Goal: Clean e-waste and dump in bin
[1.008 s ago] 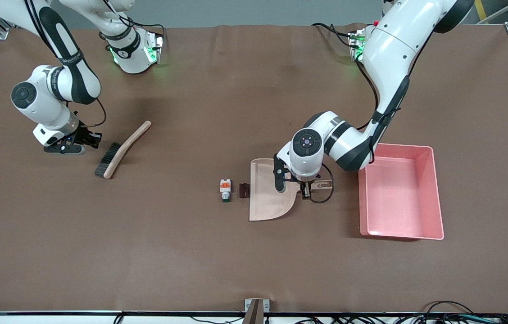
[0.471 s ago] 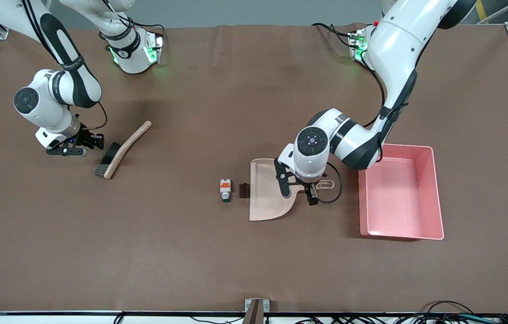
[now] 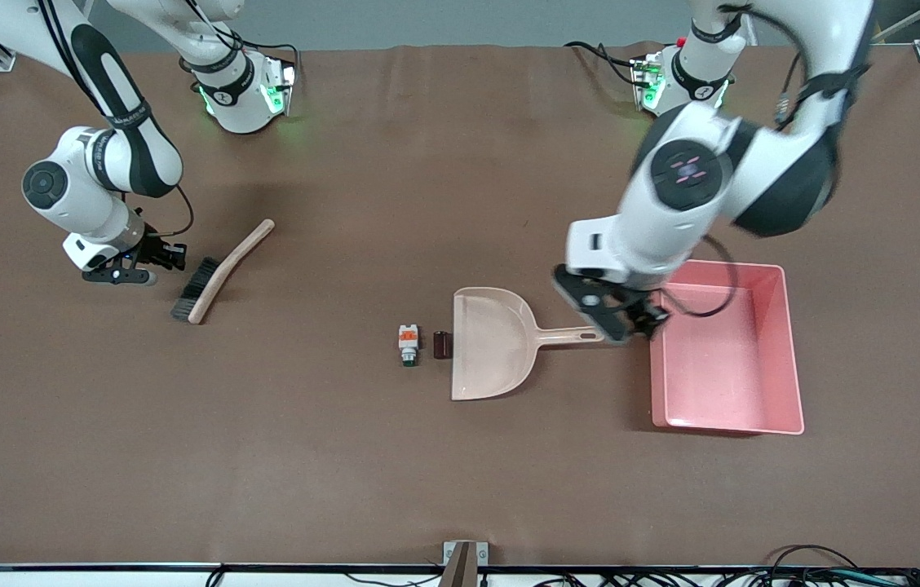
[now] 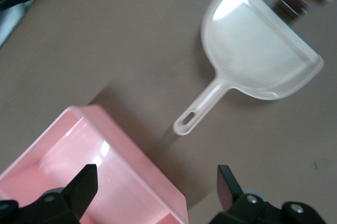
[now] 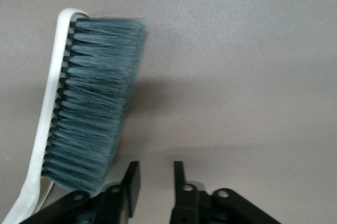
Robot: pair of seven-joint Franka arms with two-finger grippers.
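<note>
The e-waste is two little bits sitting on the brown surface around the middle: a white component with orange parts and a green tip, and a dark block lying just beside the open lip of the beige dustpan. The pan lies flat, its handle pointing at the pink bin, which sits toward the left arm's end of the surface and looks bare inside. The left gripper hovers over the gap between handle tip and bin wall, fingers spread wide, holding nothing. The brush lies toward the right arm's end, well apart from the scraps, and the right gripper is just beside its bristles with fingers narrow and nothing between them (not actually on the brush as far as I can see). Biggest risk, I'd say: nobody's holding the pan, so a sweep could just shove it along, or flick the block past the lip.
</note>
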